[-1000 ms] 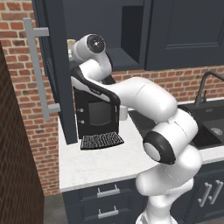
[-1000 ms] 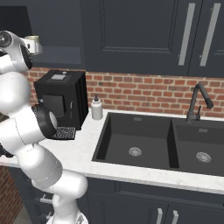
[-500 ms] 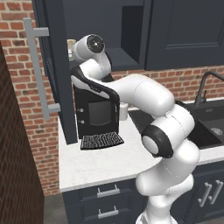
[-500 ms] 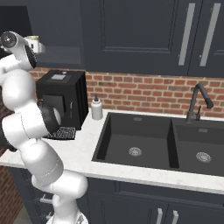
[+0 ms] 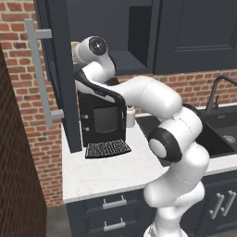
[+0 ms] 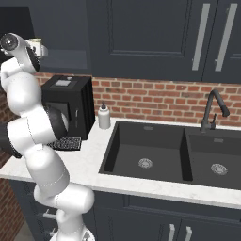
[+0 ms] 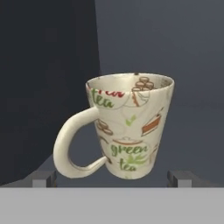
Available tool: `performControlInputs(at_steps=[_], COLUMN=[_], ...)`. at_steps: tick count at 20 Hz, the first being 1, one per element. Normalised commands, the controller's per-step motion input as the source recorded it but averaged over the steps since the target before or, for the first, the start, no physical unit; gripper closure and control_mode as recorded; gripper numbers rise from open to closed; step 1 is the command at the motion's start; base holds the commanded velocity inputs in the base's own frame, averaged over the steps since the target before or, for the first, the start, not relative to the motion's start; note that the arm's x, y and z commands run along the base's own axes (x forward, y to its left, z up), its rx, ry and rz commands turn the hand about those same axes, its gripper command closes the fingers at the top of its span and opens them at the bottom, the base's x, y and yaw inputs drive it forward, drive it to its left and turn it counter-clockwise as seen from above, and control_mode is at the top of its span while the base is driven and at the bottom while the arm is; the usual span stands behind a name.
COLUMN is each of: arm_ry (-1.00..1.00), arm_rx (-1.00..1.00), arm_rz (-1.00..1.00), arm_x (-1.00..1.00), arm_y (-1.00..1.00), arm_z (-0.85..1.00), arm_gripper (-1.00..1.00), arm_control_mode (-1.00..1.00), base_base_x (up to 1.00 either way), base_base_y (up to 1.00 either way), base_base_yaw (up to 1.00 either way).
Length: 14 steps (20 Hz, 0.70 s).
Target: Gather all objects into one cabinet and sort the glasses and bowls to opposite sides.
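We see our fingers (image 7: 111,178) spread wide apart, either side of the upright beige patterned mug (image 7: 127,127), its handle pointing left.

We see the mug (image 7: 131,127) upright on the cabinet (image 5: 111,28) shelf, its handle to the left in the hand view. Below, on the counter (image 6: 89,162), the coffee machine (image 6: 68,106) stands left of the soap bottle (image 6: 104,116), with the sink (image 6: 150,153) further right.

mug (image 7: 131,127) — glazed ceramic, smooth | cabinet (image 7: 175,52) — matt painted | counter (image 5: 102,171) — pale stone
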Motion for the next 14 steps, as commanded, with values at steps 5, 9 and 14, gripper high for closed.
performControlInputs(at_steps=[5, 9, 14], arm_ry=[0.0, 0.0, 0.0], arm_rx=[0.0, 0.0, 0.0], arm_rz=[0.0, 0.0, 0.0], arm_x=[0.0, 0.0, 0.0], arm_y=[0.13, 0.09, 0.09], arm_z=[0.0, 0.0, 0.0], arm_gripper=[-1.0, -1.0, -1.0], arm_control_mode=[-1.0, -1.0, -1.0], base_base_x=[0.0, 0.0, 0.0], base_base_y=[0.0, 0.0, 0.0], base_base_yaw=[0.0, 0.0, 0.0])
